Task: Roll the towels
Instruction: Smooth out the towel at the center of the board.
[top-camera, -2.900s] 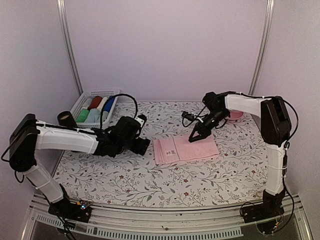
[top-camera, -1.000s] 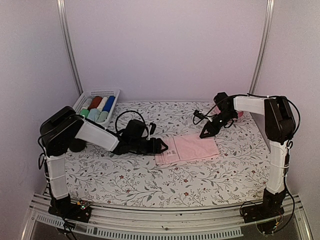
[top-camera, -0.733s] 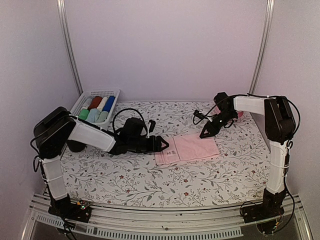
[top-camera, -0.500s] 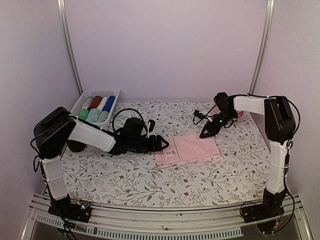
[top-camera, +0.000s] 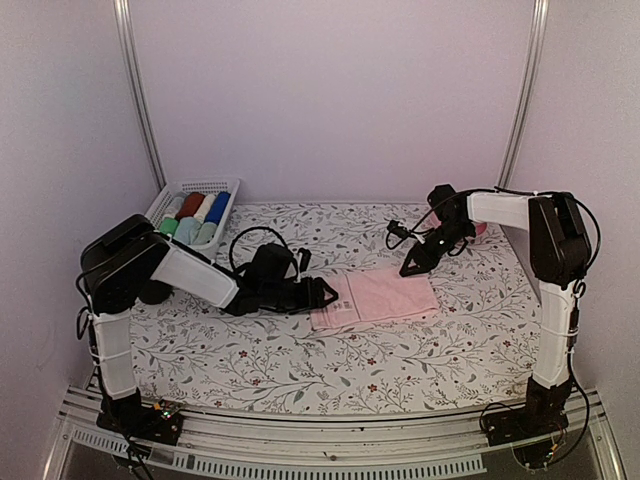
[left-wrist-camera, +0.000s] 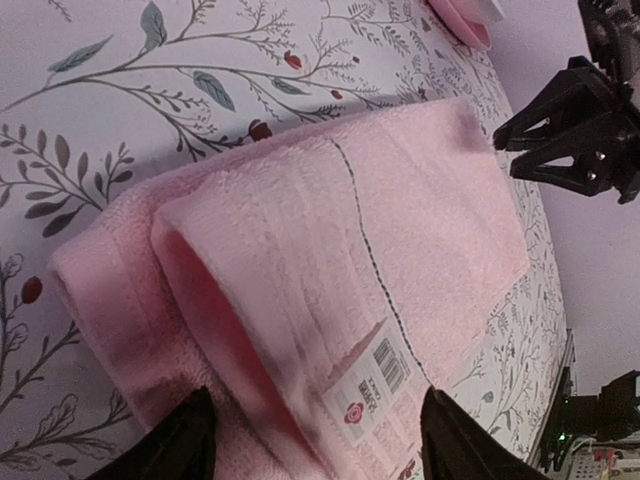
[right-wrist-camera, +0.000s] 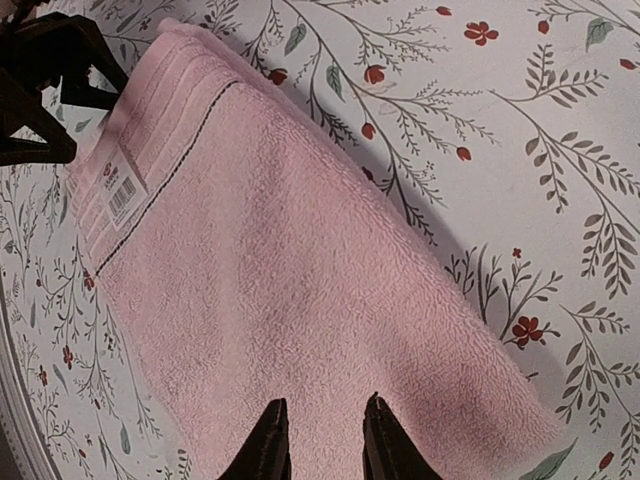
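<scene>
- Left claw (top-camera: 328, 293) had swung in from 9 o'clock and stood spread wide, straddling the folded 9 o'clock edge of the pink towel (top-camera: 385, 295).
- Right claw (top-camera: 410, 268) had backed off to its 1 o'clock corner, narrowly parted and empty.
- Lying flat on the counter (top-camera: 300, 360), it seemed ready for rolling.

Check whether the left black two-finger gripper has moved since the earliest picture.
Yes: the left gripper went right, to the folded pale pink cloth towel.

one pink towel (top-camera: 385, 295) on the table (top-camera: 300, 370), one basket (top-camera: 200, 184) holding at least five rolled cloths (top-camera: 190, 206), one pink saucer (left-wrist-camera: 462, 22), two arms: left arm (top-camera: 190, 272), right arm (top-camera: 500, 208).
</scene>
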